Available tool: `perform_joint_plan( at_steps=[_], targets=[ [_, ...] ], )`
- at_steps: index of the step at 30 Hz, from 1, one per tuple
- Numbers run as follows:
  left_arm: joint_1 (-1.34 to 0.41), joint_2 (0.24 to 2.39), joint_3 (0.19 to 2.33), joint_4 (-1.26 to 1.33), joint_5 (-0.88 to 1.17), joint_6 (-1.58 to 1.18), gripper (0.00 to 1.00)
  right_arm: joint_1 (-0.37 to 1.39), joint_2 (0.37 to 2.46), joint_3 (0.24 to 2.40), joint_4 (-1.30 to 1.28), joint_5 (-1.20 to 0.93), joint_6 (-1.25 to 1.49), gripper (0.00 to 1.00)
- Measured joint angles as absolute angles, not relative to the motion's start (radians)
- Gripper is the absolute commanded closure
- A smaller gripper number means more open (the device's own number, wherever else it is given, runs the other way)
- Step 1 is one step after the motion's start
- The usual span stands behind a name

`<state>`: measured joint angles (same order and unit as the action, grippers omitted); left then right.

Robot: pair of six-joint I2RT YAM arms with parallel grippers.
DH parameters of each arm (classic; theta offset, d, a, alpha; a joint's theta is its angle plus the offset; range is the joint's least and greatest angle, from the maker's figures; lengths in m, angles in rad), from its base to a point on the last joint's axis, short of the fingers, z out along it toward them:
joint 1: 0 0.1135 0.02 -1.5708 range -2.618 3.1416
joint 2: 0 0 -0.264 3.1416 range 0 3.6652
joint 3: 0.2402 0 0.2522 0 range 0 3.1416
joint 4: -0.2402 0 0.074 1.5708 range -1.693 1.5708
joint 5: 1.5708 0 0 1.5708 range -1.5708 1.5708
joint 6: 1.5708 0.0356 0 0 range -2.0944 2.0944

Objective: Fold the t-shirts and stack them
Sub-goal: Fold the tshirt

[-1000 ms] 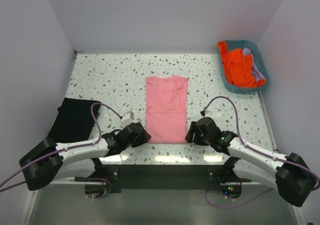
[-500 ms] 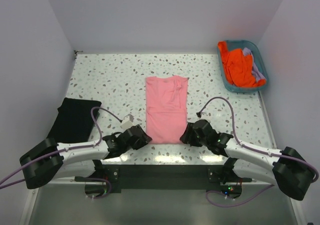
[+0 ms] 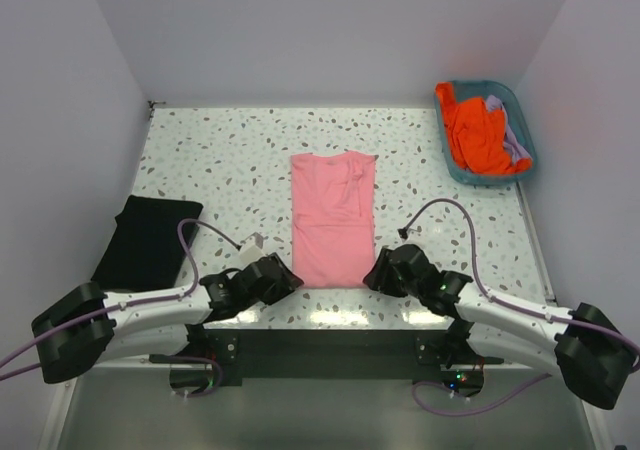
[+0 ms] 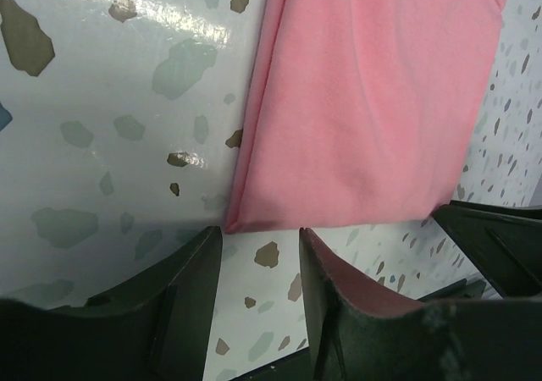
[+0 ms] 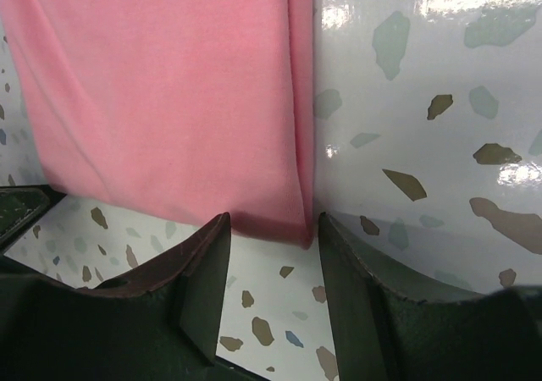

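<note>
Finding: the salmon-pink t-shirt lies folded into a long strip in the middle of the table, hem toward the arms. The left gripper and right gripper each sit low at a near hem corner. Their jaws are spread with nothing pinched, and each corner lies just ahead of the gap.

Recommendation: slide both in level so every layer enters the jaws. Close them together, then carry the hem toward the collar evenly, or the strip will likely skew.

Not verifiable: the layer count, and whether the fingertips touch the table. The collar end is cut off in both wrist views. The orange t-shirt and lavender t-shirt are heaped in the teal basket, their shapes unclear. The black t-shirt lies at the left.
</note>
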<state>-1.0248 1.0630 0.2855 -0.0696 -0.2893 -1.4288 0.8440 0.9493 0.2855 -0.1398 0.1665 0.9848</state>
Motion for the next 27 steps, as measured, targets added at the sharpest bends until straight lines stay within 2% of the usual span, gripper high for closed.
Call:
perform_joint_plan(
  at_steps=[3,8,10,11,12,13,14,15,21,27],
  targets=[
    [-1.028,1.073,0.275,-0.046,-0.290,-1.444,0.58,0.844,0.958,0.286,-0.138,0.167,0.987,0.52],
    [-1.029,1.139,0.275,0.029,-0.284,-1.462,0.64,0.844,0.992,0.286,-0.111,0.166,0.987,0.63],
    [-1.030,1.159,0.275,0.056,-0.284,-1.467,0.71,0.844,1.003,0.286,-0.100,0.166,0.989,0.66],
    [-1.030,1.169,0.275,0.066,-0.284,-1.471,0.74,0.844,1.008,0.286,-0.096,0.166,0.990,0.72],
    [-1.030,1.176,0.275,0.073,-0.284,-1.474,0.85,0.844,1.009,0.286,-0.096,0.166,0.990,0.78],
    [-1.030,1.182,0.274,0.078,-0.284,-1.475,0.91,0.844,1.010,0.286,-0.096,0.166,0.989,0.83],
    [-1.030,1.185,0.273,0.082,-0.284,-1.476,0.97,0.844,1.012,0.286,-0.097,0.166,0.991,0.95],
    [-1.030,1.187,0.273,0.084,-0.283,-1.473,1.00,0.844,1.012,0.286,-0.098,0.167,0.987,1.00],
    [-1.039,1.140,0.273,0.025,-0.277,-1.447,1.00,0.844,0.936,0.284,-0.195,0.154,0.978,1.00],
    [-1.152,1.063,0.293,-0.141,-0.295,-1.440,1.00,0.905,0.760,0.261,-0.334,0.115,0.976,1.00]
  ],
)
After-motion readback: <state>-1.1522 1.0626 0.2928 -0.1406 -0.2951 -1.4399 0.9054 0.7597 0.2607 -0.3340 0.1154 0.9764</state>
